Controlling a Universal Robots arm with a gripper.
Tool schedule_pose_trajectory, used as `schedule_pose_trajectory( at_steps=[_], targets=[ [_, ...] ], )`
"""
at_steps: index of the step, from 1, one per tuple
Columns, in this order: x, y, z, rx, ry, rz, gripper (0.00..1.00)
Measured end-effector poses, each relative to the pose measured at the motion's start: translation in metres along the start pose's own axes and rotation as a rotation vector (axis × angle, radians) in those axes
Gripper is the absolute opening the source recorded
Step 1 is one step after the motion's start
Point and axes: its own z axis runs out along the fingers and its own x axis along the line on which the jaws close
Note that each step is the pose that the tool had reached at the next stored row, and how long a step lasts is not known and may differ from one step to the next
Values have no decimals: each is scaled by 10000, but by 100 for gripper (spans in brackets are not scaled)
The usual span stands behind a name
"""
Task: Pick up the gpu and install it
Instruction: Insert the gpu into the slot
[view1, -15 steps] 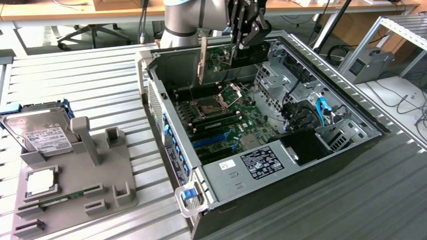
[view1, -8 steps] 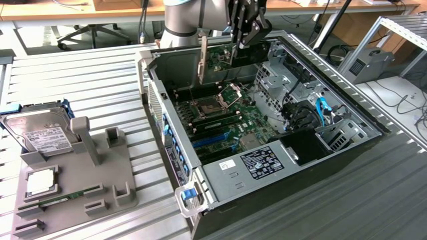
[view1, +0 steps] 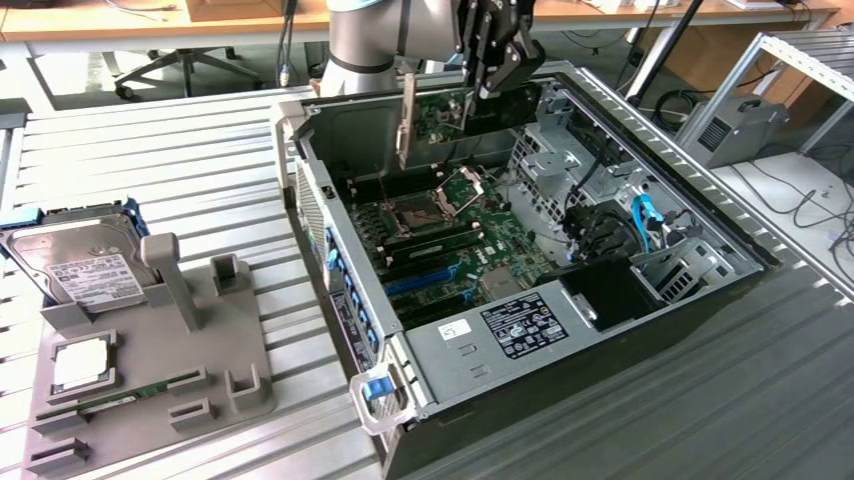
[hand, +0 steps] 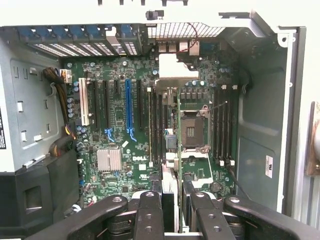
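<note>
My pincer (view1: 491, 75) holds the gpu (view1: 461, 110) in the air above the open computer case (view1: 694, 215).

I grip the card with my fingers closed partway on its upper edge, high over the far end of the case in the exterior view. The card stands on edge, its flat face upright and its long axis running roughly level. Its long silver bracket (view1: 406, 120) hangs straight down at the end toward the exterior view's left. In the wrist view, I see the card edge-on between my fingers (hand: 148, 215), over the motherboard (hand: 120, 125). The case lies on its side on the desk (view1: 174, 170), beside a gray holder (view1: 160, 370) carrying a hard drive (view1: 83, 262).
</note>
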Motion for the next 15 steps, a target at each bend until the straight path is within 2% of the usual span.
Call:
schedule_pose_trajectory(
  at_steps=[15],
  targets=[
    [45,3,62,1,0,1,27]
  ],
)
